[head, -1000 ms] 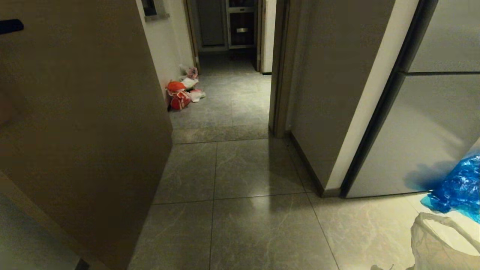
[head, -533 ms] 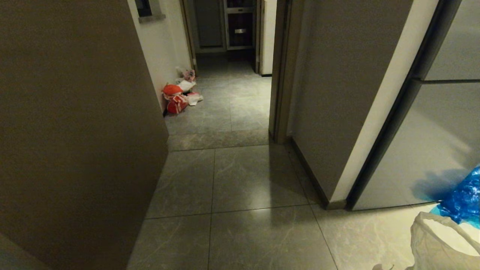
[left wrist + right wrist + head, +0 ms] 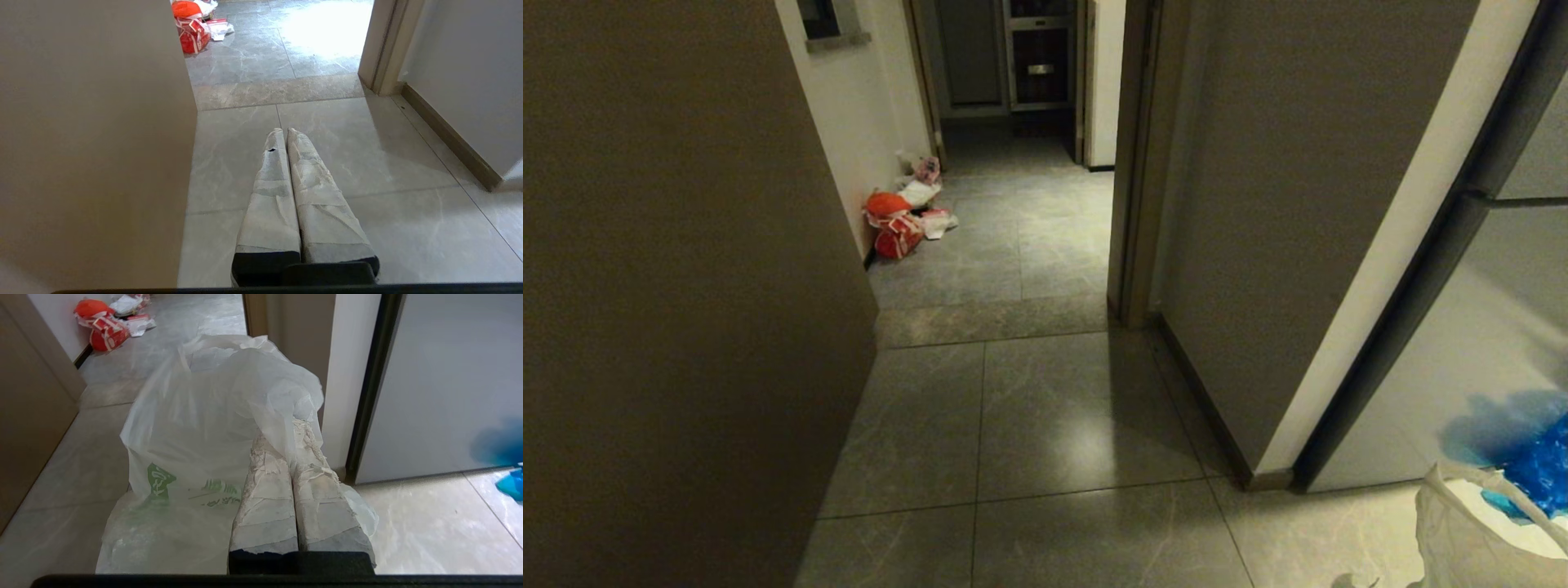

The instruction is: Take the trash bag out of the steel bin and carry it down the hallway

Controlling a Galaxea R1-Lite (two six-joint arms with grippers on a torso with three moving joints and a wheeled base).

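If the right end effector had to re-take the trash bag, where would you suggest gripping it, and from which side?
Probably the bunched upper edge of the trash bag, approached from above. The thin film gathers there into a fold the right end effector can pinch, where it is shut on it now, while the printed body below hangs loose.

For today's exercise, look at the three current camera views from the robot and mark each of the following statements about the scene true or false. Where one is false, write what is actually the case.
1. The right gripper is shut on the trash bag. True.
2. The left gripper holds a blue bag. False: its fingers are shut on nothing, above bare floor tiles.
3. A red-orange bag lies on the floor against the hallway's left wall. True.
4. The trash bag carries red printing. False: its printing is green.
5. The steel bin stands in the middle of the hallway. False: no bin shows in any view.
6. A blue plastic bag shows at the head view's right edge. True.
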